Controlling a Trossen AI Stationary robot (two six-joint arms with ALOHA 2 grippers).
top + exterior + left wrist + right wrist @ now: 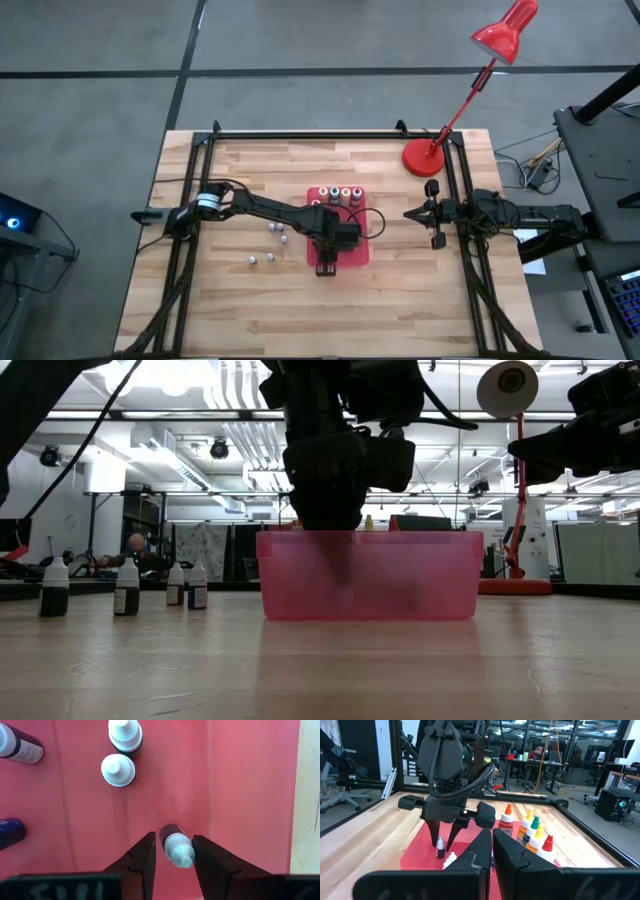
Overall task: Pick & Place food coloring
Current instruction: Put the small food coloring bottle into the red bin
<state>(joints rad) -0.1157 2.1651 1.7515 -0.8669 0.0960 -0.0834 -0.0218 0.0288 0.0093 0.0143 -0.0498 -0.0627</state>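
A high-walled pink-red bin point(360, 255) lies mid-table. My left gripper point(175, 852) points down into its near end, open. Its fingers stand on either side of a tiny dark food coloring bottle with a white cap point(177, 847), which stands on the bin floor point(440, 849). Whether a finger still grazes the bottle I cannot tell. More bottles stand at the bin's far end point(338, 195), some with coloured caps point(530, 832). Several loose bottles stand on the wood to the bin's left point(272, 232). My right gripper point(408, 213) waits shut at the table's right side, level.
A red desk lamp point(425, 157) stands with its round base at the table's far right corner. A black frame rail point(330, 133) runs round the table's edges. Bare wood lies between the loose bottles point(125, 588) and the bin wall point(420, 575).
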